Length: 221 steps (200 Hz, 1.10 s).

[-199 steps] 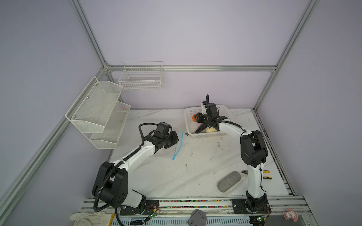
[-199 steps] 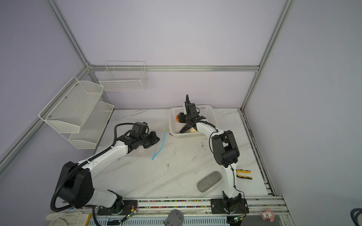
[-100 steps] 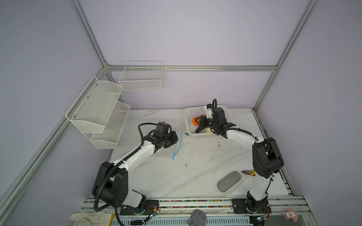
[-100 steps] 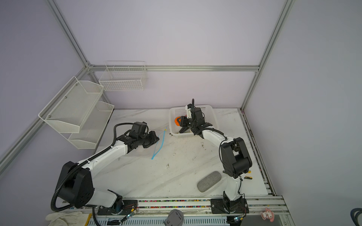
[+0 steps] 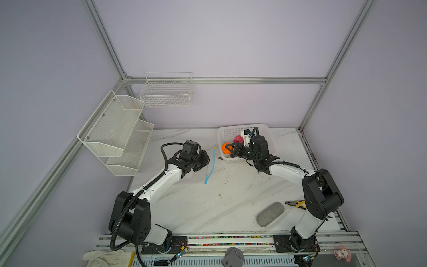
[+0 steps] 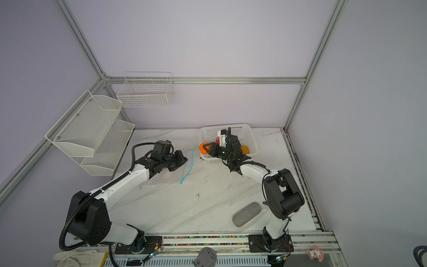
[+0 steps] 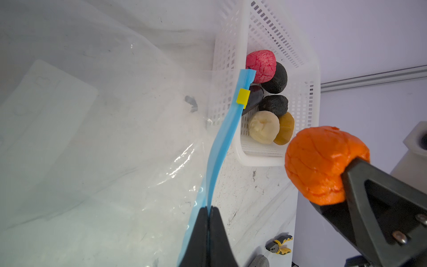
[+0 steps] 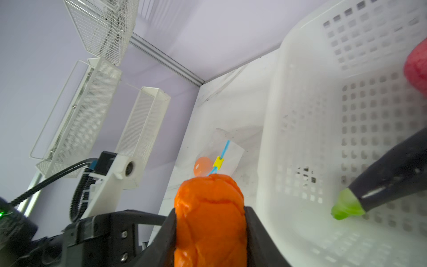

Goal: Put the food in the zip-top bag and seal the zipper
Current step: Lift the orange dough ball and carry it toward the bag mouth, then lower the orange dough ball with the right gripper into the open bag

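Observation:
My left gripper [image 7: 209, 209] is shut on the light blue zipper [image 7: 221, 138] and holds that edge of the clear zip-top bag [image 7: 92, 138] up off the table. The yellow tab [image 7: 243, 96] sits near the strip's far end. My right gripper [image 8: 210, 211] is shut on an orange food piece [image 8: 209, 219], held in the air over the white basket's [image 5: 242, 127] left rim, close to the zipper [image 5: 211, 165]. More food lies in the basket: pink [image 7: 261, 65], black [image 7: 276, 76], cream [image 7: 263, 127] and yellow-brown [image 7: 286, 128] pieces. In both top views the left gripper [image 5: 208, 159] [image 6: 184, 159] stands left of the strip.
A grey oval pad [image 5: 270, 213] and yellow-handled pliers [image 5: 297, 204] lie at the front right of the table. White mesh shelves [image 5: 115, 129] hang on the left wall and a wire basket [image 5: 166, 92] on the back wall.
The right gripper has come up out of the basket with the orange piece and moved left toward the bag, its elbow swinging out to the right. The left arm has risen slightly with the bag's edge.

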{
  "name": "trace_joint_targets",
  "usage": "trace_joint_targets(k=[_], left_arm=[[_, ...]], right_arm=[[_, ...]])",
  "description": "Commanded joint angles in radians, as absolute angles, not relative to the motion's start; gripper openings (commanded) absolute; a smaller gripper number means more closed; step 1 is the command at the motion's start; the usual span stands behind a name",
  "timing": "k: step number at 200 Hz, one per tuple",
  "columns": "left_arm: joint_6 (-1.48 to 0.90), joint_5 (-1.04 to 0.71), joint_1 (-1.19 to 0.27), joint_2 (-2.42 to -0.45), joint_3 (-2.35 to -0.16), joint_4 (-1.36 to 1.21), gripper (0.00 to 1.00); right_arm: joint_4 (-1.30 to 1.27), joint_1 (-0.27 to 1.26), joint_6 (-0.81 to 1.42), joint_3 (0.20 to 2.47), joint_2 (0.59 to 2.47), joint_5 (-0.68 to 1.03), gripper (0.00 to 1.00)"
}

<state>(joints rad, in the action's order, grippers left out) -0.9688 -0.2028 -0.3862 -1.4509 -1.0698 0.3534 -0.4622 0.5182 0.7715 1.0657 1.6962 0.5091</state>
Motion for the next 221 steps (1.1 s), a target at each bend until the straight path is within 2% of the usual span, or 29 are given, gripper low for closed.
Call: trace_joint_targets(k=[1, 77, 221], left_arm=[[-1.009, -0.196, -0.38, -1.423, -1.148, 0.3, 0.0], [-1.049, -0.226, -0.369, -1.423, -1.114, 0.182, 0.0], [-1.058, -0.238, -0.365, -1.379, -1.104, 0.177, 0.0]], right_arm=[[-0.65, 0.553, 0.952, 1.021, 1.646, 0.486, 0.4], [-0.838, 0.612, 1.152, 0.92, 1.665, 0.402, 0.39], [-0.9, 0.683, 1.193, 0.971, 1.777, 0.417, 0.37]])
